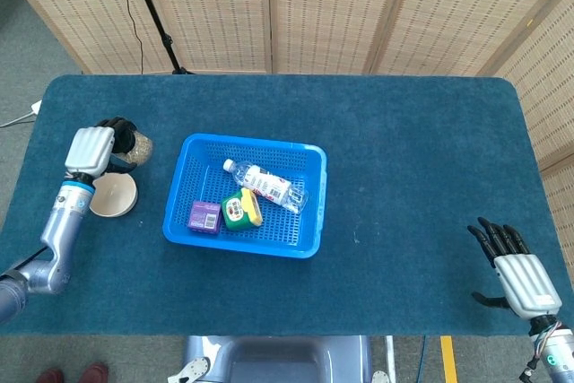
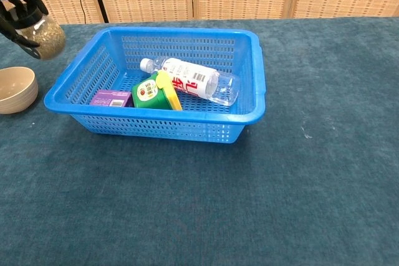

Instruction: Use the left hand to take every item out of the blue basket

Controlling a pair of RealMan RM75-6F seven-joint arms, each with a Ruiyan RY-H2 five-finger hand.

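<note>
Three items remain in the blue basket [image 1: 314, 204]: a clear bottle [image 1: 265, 184] with a red and white label, a green and yellow box [image 1: 239, 210], and a small purple box [image 1: 204, 215]. The left hand [image 1: 90, 150] is outside the basket, its fingers [image 2: 17, 4] wrapped round a jar of brownish grains [image 2: 48, 37] held above the table [image 1: 413, 159], just beyond a beige bowl [image 1: 113, 195]. From those fingers the basket lies to the robot's right, with the purple box nearest, then the green box, the bottle beyond them. The bottle lies on its side, its long axis slanting across the basket floor with the cap pointing toward the far left corner. The right hand [image 1: 518, 277] hovers well away at the near right edge of the table, fingers spread and holding nothing. My judgement is that the jar must be put down before the left hand reaches back
</note>
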